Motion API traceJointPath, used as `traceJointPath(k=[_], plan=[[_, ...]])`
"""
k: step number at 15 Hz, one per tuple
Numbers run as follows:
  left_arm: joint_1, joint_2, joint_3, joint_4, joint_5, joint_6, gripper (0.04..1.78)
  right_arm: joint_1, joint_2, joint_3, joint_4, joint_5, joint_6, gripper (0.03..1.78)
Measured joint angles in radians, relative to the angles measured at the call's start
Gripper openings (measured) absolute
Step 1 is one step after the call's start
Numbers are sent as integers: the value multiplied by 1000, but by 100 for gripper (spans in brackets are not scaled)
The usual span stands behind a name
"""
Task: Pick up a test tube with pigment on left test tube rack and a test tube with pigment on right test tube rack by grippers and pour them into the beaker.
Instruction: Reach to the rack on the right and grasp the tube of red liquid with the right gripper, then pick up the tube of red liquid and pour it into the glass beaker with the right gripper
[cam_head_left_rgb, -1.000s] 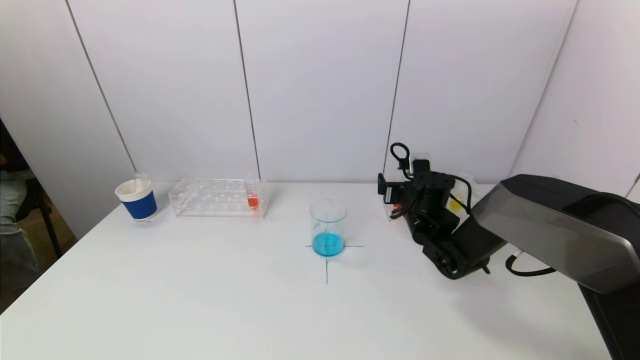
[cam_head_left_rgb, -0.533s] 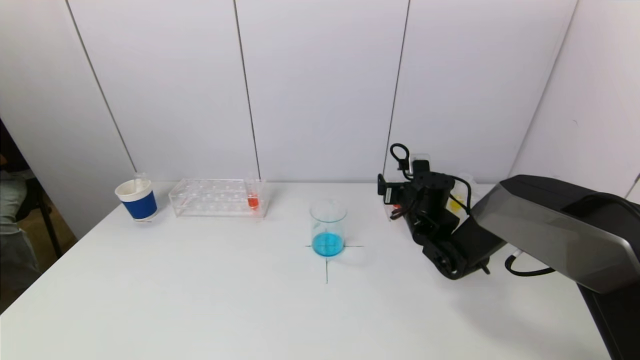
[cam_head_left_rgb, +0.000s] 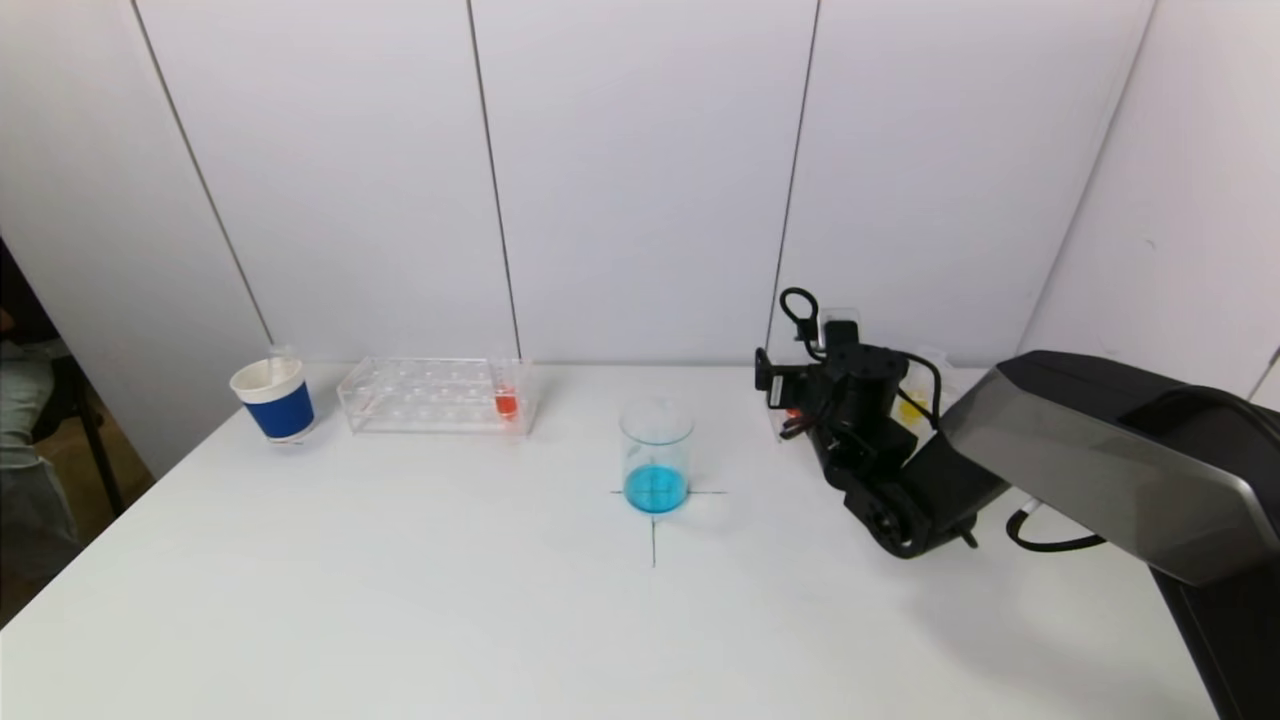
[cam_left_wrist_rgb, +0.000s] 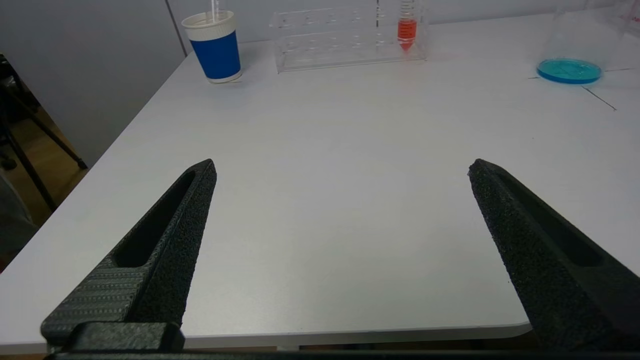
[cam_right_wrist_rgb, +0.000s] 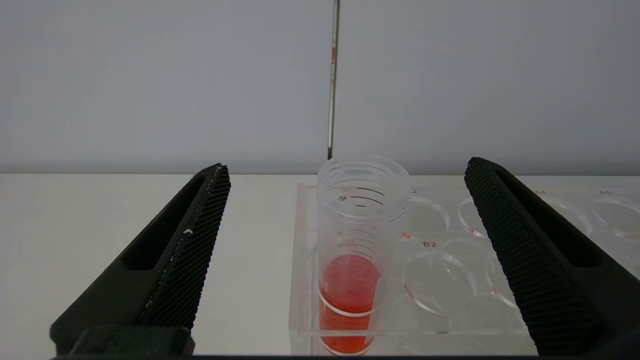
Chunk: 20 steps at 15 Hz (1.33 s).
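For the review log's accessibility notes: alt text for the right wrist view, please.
The open right gripper faces an uncapped test tube of red-orange liquid standing upright in a clear right test tube rack, fingers apart on either side, not touching it. A white table and a pale wall lie behind.

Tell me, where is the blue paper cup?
In the head view, the blue paper cup stands far left on the white table, beside the clear plastic test tube rack.

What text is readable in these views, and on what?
"B2": red, on the right rack, beside a well.
Other red well labels on that rack: too faint to read.
Graduation marks on the tube with red pigment: too blurred.
Marks on the left rack's tube: too small.
Cup, beaker: none.
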Motion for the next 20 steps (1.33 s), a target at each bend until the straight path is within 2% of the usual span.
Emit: traceJointPath(k=[4, 6, 9, 12, 13, 14, 20], plan=[[0, 0, 0, 0, 0, 0, 176, -3, 3, -3, 0, -1, 0, 170], [0, 0, 0, 0, 0, 0, 176, -5, 4, -3, 1, -1, -1, 160], [0, 0, 0, 0, 0, 0, 176, -5, 4, -4, 0, 0, -1, 126], [0, 0, 0, 0, 0, 0, 176, -5, 5, -5, 0, 0, -1, 71], [0, 0, 0, 0, 0, 0, 176, -5, 5, -5, 0, 0, -1, 56], [0, 0, 0, 0, -1, 0, 176, -5, 5, -5, 0, 0, -1, 49], [0, 0, 0, 0, 0, 0, 176, -6, 5, -6, 0, 0, -1, 47]])
